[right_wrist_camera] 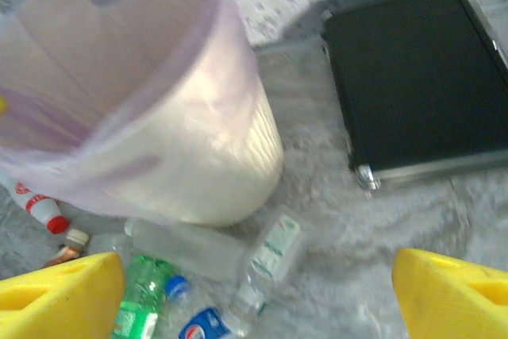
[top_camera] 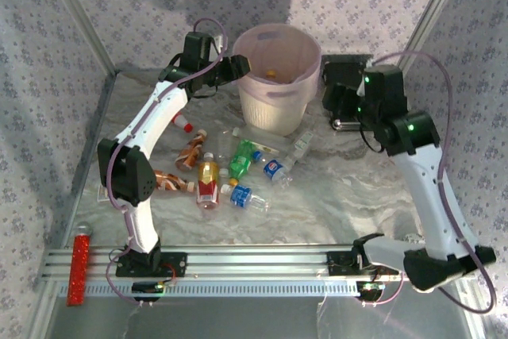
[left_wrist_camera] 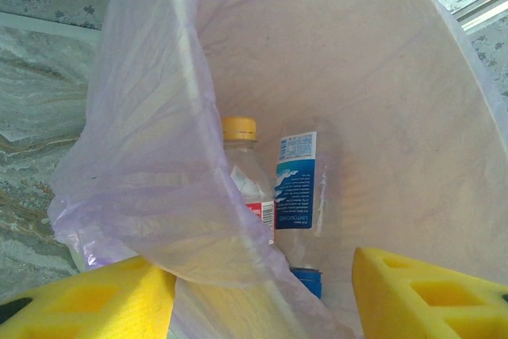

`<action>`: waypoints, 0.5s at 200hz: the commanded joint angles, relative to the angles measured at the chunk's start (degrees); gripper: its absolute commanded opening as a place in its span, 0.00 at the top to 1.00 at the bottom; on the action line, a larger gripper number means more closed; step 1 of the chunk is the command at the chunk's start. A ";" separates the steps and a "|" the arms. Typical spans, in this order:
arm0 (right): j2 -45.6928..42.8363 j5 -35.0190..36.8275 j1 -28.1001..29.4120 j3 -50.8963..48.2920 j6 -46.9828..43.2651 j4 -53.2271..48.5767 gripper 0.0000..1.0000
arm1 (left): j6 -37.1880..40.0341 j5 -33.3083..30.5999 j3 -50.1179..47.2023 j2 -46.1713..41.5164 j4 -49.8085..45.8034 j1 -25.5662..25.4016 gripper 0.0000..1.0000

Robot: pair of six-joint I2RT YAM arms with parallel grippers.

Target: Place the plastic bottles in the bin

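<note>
A red bar [top_camera: 79, 267] lies at the table's near left edge. The left gripper [left_wrist_camera: 262, 295] sits astride the left rim of the bin [top_camera: 278, 109], its fingers part-way apart, one outside the liner and one inside. Whether they pinch the rim I cannot tell. Inside the bin are a yellow-capped bottle [left_wrist_camera: 242, 176] and a blue-labelled bottle [left_wrist_camera: 298, 188]. In front of the bin, other plastic bottles [top_camera: 208, 180] lie scattered on the table. The right gripper [right_wrist_camera: 258, 291] hangs above them beside the bin, jaws wide apart and empty. A black case [right_wrist_camera: 421, 77] lies to the bin's right.
</note>
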 commanded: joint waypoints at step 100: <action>9.70 -10.23 -0.77 -31.41 15.37 28.79 0.18 | 0.23 -0.16 -2.44 0.75 -1.61 0.83 0.39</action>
